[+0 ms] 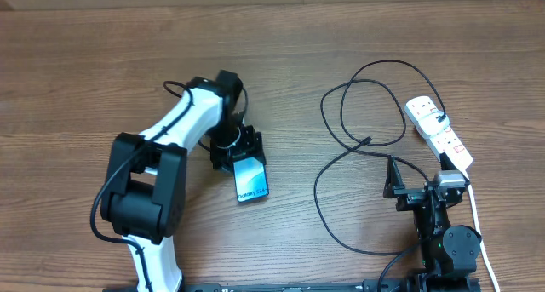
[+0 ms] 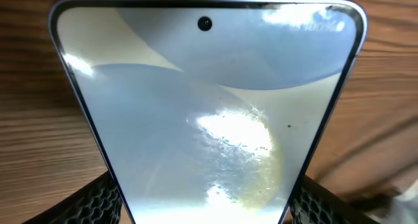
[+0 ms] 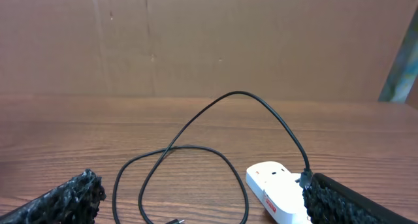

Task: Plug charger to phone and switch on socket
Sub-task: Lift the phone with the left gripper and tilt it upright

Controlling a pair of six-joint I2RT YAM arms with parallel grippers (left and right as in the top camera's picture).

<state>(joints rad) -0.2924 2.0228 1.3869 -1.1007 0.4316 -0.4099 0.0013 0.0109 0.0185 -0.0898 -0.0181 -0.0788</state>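
The phone [image 1: 251,180] is held tilted, screen-up, just off the table, its light blue screen lit. My left gripper [image 1: 245,160] is shut on its upper end. In the left wrist view the phone [image 2: 209,106] fills the frame, and its dark edges press against both fingers [image 2: 98,201]. The charger [image 1: 341,113] loops across the table's right half, its connector tip [image 1: 368,140] lying free. The socket [image 1: 438,130] is a white strip at the far right with a white plug on a black cable in it. My right gripper [image 1: 421,183] stands open just in front of the socket [image 3: 274,185], with nothing between its fingers [image 3: 65,198].
The strip's thick white cord [image 1: 477,224] runs down past my right arm to the table's front edge. Loops of the charger [image 3: 196,147] lie on the wood ahead of the right gripper, the connector tip [image 3: 175,221] near the bottom of that view.
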